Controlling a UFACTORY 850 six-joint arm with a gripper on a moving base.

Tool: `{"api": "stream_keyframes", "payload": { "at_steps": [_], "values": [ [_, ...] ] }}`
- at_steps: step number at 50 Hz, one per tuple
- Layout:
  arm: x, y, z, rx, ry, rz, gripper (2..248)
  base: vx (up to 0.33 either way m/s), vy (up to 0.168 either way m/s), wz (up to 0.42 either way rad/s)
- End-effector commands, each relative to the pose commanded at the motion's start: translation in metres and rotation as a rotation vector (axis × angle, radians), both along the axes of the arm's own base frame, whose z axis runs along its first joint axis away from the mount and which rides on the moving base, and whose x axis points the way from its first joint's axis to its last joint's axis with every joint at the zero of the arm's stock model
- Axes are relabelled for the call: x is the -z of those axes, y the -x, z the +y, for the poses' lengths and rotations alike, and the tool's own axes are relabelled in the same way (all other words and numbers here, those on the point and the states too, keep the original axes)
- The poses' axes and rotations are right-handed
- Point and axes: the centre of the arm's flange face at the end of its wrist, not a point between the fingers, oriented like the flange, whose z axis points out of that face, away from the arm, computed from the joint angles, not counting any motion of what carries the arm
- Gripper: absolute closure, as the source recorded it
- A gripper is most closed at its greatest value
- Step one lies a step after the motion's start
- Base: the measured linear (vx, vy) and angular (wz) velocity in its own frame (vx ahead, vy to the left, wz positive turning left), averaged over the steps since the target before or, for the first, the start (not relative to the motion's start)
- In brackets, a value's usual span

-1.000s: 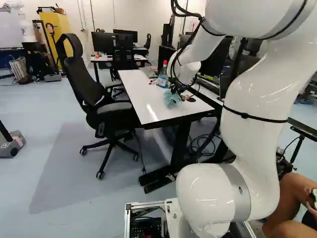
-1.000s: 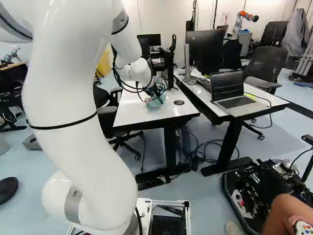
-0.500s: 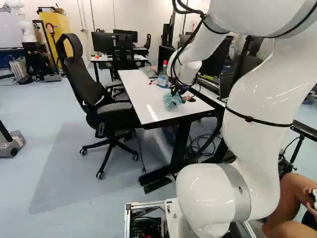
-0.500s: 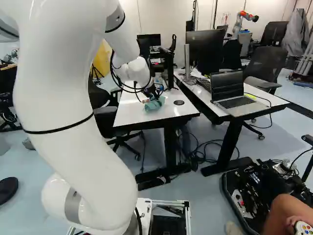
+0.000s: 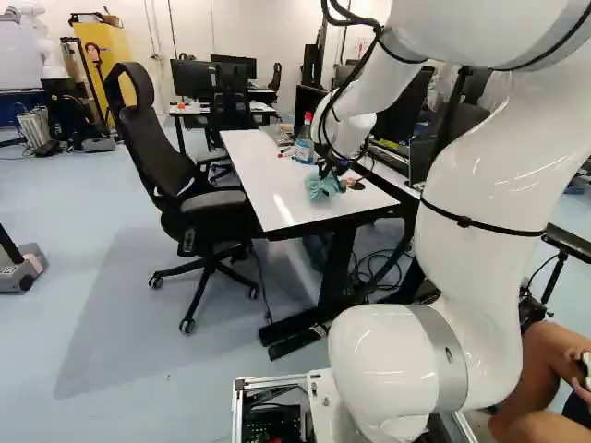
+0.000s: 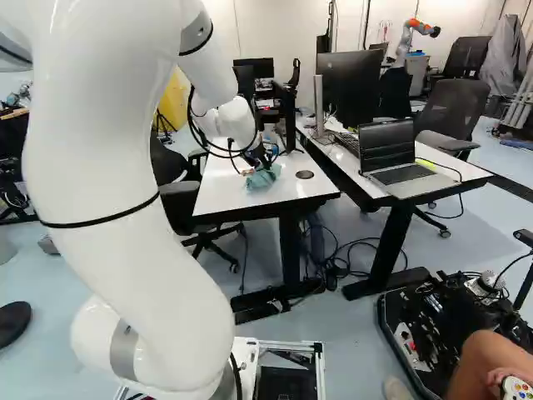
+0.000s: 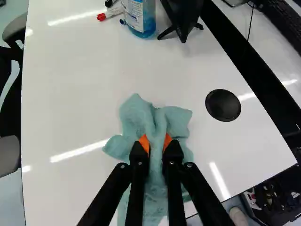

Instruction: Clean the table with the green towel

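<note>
Over the near part of the white table (image 6: 229, 190), my gripper (image 6: 264, 162) points down in the right base view, with the bunched green towel (image 6: 261, 177) beneath it. From the wrist, the gripper (image 7: 156, 142) is shut on the towel (image 7: 155, 123): a fold is pinched between both orange pads. Loose towel spreads ahead of the fingers and to both sides on the tabletop, and more hangs back beneath them. The towel's underside is hidden.
Beyond the towel stand a blue bottle (image 7: 141, 19), a red-capped marker (image 7: 109, 14) and a black stand (image 7: 182, 19). A round black cover (image 7: 223, 105) lies beside it. An office chair (image 5: 208, 198) borders the table; another robot (image 6: 408, 37) stands far back.
My arm has shifted a little, bringing the gripped towel slightly nearer the base along the tabletop; over the last half second it has hardly moved. The base has stayed put.
</note>
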Motion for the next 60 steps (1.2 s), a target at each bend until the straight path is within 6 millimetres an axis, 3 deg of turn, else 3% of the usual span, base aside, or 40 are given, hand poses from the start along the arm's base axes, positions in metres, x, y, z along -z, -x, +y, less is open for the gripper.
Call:
{"api": "stream_keyframes", "payload": {
  "at_steps": [13,60],
  "values": [
    [0.000,0.000,-0.011,0.020,0.000,0.000,201,0.000,0.000,0.000],
    [-0.003,-0.007,-0.091,0.165,0.011,-0.063,201,0.000,0.000,0.000]
  ]
}}
